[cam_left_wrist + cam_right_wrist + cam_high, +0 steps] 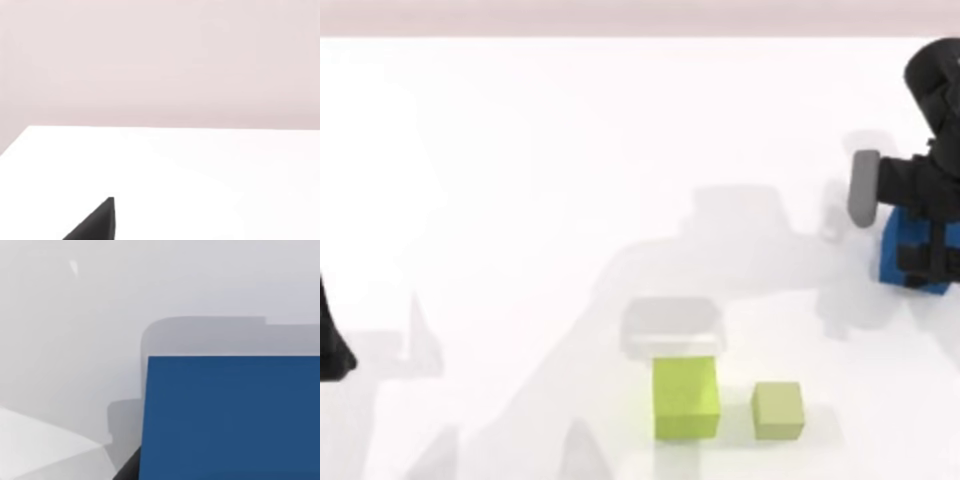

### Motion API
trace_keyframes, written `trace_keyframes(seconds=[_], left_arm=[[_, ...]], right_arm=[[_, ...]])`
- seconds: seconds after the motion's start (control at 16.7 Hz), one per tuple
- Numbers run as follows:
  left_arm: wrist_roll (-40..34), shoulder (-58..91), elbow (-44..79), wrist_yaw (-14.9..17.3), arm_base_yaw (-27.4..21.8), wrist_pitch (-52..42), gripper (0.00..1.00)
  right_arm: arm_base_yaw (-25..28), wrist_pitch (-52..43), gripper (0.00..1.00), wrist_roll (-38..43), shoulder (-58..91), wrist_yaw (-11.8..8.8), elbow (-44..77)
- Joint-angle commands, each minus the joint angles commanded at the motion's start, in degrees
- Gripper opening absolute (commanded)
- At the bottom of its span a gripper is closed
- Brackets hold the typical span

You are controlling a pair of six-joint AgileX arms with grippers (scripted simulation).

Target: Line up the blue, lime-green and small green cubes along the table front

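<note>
My right gripper (928, 262) sits directly over the matte deep-blue cube (894, 252) at the white tabletop's (520, 200) right edge, grip unreadable, well right of and behind the bright lime-green cube (686, 398) and its small olive-green neighbour (778, 410); left arm parked.
</note>
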Motion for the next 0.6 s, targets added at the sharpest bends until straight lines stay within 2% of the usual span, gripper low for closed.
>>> trace_keyframes(seconds=[0.6], left_arm=[[0.0,0.0,0.0,0.0,0.0,0.0,1.0]], right_arm=[[-0.1,-0.7,0.0,0.2,-0.6,0.0,0.1]])
